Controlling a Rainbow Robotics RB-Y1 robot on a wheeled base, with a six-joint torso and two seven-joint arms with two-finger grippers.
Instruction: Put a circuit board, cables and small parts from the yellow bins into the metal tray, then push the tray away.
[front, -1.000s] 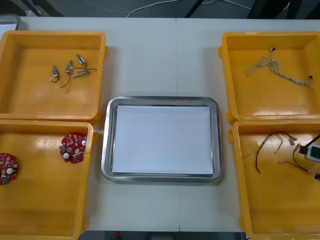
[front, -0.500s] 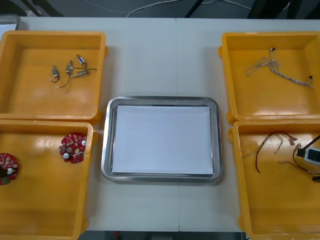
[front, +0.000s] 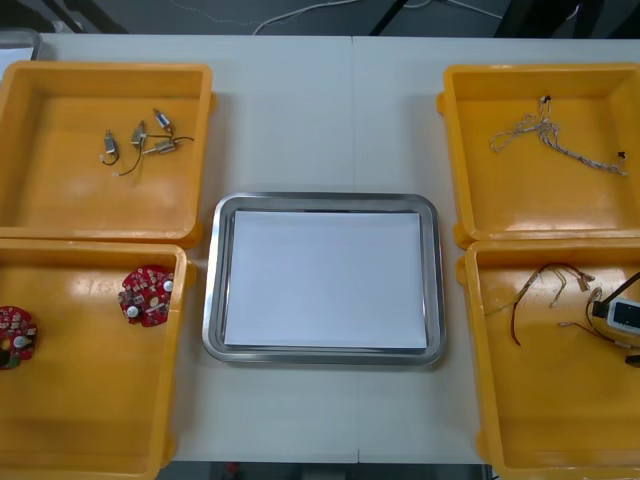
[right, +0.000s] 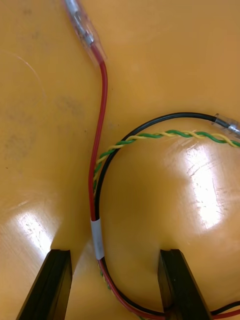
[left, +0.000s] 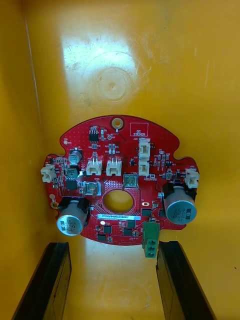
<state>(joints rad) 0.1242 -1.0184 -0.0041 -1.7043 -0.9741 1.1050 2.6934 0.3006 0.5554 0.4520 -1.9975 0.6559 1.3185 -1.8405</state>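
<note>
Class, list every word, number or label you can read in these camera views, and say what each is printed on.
"QC STICKER" (first letter unsure): white-outlined box on the red circuit board ahead of the left gripper.
Print on the white strip label, same board: too small to read.
Print on the capacitors: too small to read.
No text on the cables, yellow bins or metal tray.
</note>
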